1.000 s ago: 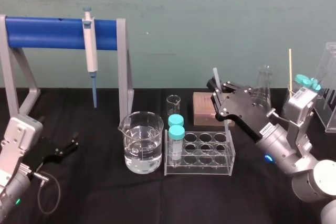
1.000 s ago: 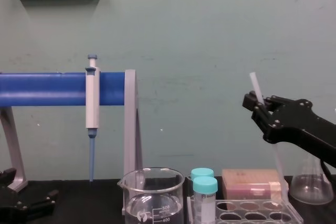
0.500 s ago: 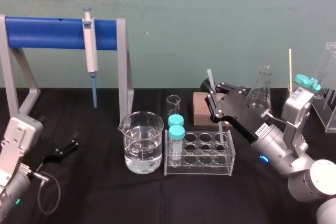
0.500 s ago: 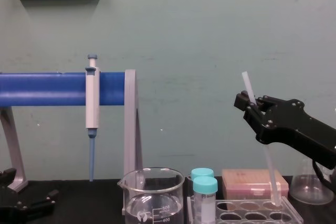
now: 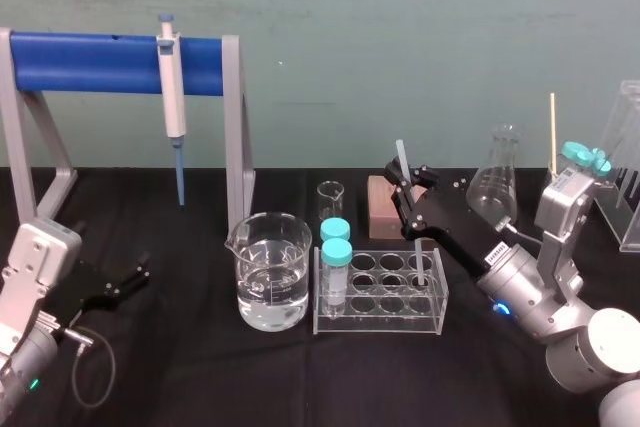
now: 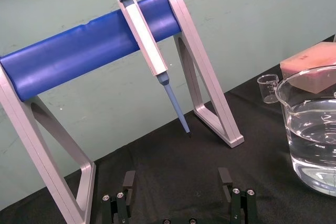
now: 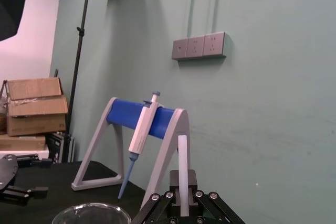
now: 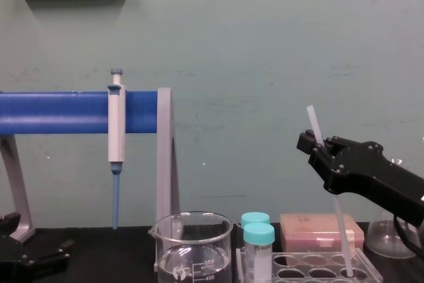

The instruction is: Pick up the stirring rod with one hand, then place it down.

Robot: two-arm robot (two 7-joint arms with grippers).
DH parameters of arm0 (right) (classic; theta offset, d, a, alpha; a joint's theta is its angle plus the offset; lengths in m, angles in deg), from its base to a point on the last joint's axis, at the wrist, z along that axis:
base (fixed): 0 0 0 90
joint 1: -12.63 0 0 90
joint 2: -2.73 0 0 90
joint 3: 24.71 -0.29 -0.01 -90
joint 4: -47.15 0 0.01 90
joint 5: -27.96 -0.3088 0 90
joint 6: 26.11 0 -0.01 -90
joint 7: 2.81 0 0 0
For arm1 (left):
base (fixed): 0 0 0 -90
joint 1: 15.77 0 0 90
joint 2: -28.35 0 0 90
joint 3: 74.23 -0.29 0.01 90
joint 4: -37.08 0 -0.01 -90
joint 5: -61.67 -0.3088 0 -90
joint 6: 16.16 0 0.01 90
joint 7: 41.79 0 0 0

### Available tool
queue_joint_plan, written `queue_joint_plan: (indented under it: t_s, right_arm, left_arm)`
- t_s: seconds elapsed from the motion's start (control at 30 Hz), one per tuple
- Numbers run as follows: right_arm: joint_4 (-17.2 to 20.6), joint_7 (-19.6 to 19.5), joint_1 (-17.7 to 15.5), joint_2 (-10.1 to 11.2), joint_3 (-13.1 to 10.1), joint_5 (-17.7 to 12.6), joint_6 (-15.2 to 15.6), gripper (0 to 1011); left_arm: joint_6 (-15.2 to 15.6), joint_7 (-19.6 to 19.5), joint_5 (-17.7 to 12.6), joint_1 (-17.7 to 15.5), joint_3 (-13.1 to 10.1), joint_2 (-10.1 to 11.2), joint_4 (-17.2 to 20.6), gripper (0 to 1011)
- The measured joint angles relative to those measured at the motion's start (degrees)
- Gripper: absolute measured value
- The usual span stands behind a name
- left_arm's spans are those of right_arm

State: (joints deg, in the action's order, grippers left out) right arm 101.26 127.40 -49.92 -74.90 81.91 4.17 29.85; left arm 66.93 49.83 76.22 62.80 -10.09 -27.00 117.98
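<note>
Reaching in from the right side of the clear tube rack [image 5: 385,315], the right arm slopes up to its black right pincer [image 5: 403,183], poised just above the rack's right end. The pincer is clamped narrow on the stirring rod [image 5: 418,259], gripping it a little below its top, so a short stub sticks up past the fingers and the long remainder hangs beneath. From the wrist you look straight up that whitish stub [image 7: 182,162] between the fingers.

A second ago the same arm stood higher and farther right of the rack, with the rod's lower end in the air behind it, up in front of the brown block. Since then it has sunk and slid leftward, and the rod's lower end now dips into a well in the rack's rightmost column. Which row I cannot make out, nor whether it touches bottom.

The rod [image 8: 339,226] stands nearly upright, its long axis close to vertical, the top tipped slightly toward the rack's left end and the bottom toward its right.

Well to the left of the rack, beyond the beaker [image 5: 270,277], the left pincer [image 6: 178,182] lies parked low on the black tabletop [image 5: 180,367], fingers spread wide.
</note>
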Motion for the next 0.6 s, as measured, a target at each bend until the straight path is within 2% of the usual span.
queue_joint_plan:
  t_s: [0.6]
  right_arm:
    - [-6.4,2.2,2.4,-0.8,0.3,-0.8,0.9,68]
  left_arm:
    - [0.0,0.0,0.0,0.0,0.0,0.0,0.0,1000]
